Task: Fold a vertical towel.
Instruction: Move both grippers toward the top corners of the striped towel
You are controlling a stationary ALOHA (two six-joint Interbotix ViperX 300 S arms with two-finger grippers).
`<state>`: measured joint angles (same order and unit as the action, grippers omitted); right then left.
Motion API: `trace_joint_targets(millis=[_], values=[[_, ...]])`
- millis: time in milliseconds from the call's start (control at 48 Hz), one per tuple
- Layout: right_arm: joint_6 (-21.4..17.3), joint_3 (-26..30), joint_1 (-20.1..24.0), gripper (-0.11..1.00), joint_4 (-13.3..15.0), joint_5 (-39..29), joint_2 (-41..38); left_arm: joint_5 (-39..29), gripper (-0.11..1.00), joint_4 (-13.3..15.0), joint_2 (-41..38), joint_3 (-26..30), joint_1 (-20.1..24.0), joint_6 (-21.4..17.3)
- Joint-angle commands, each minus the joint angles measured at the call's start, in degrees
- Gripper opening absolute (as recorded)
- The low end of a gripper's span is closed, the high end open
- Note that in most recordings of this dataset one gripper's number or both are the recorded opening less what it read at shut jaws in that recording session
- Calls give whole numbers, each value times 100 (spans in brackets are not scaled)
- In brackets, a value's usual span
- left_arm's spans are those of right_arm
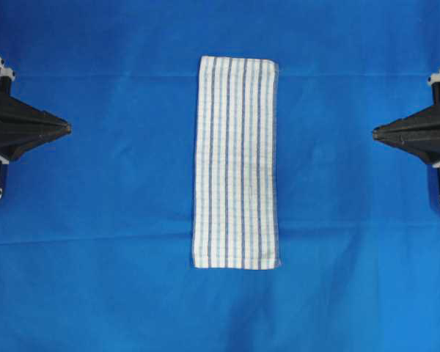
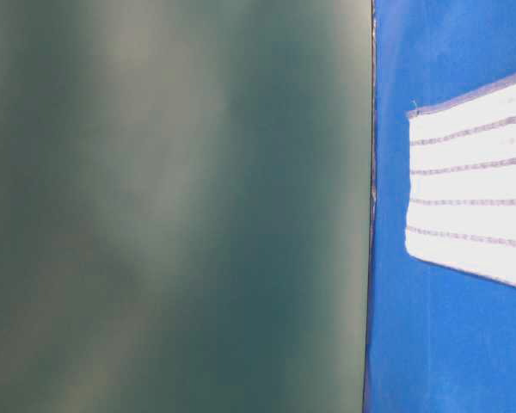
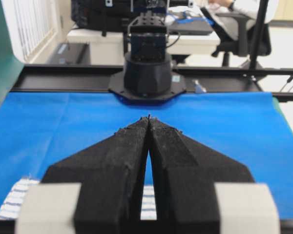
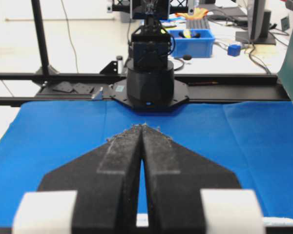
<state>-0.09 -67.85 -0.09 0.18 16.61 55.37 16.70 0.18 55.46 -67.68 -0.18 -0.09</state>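
Note:
The towel [image 1: 236, 163], white with light-blue and navy lengthwise stripes, lies flat and unfolded in the middle of the blue tablecloth [image 1: 117, 220], its long side running away from the front edge. One end of the towel [image 2: 477, 194] shows at the right of the table-level view. My left gripper [image 1: 68, 128] is at the left edge, shut and empty, well apart from the towel. My right gripper [image 1: 375, 133] mirrors it at the right edge, also shut and empty. In the left wrist view the gripper [image 3: 149, 118] has its tips touching, and a strip of towel [image 3: 17, 200] shows below. The right wrist view shows that gripper [image 4: 142, 126] shut too.
A dark green panel [image 2: 172, 206] fills most of the table-level view. The opposite arm's black base [image 3: 147, 73] stands at the cloth's far edge in the left wrist view, and the other base [image 4: 149, 80] in the right wrist view. Desks and clutter lie beyond the table.

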Motion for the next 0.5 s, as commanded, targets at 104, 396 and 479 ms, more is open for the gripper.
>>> trace_joint_targets(millis=[104,396,479], values=[[-114,404,-352,0,-132,-360,-149,18,0,114,-387,457,132,-26],[-149,932,-1230,0,-158,-1336,-853,44,0,114,-1670,809,967,62],[-149,1011,-1485,0,-158,-1406,-1178,35,0,114,-2109,967,1178,70]])
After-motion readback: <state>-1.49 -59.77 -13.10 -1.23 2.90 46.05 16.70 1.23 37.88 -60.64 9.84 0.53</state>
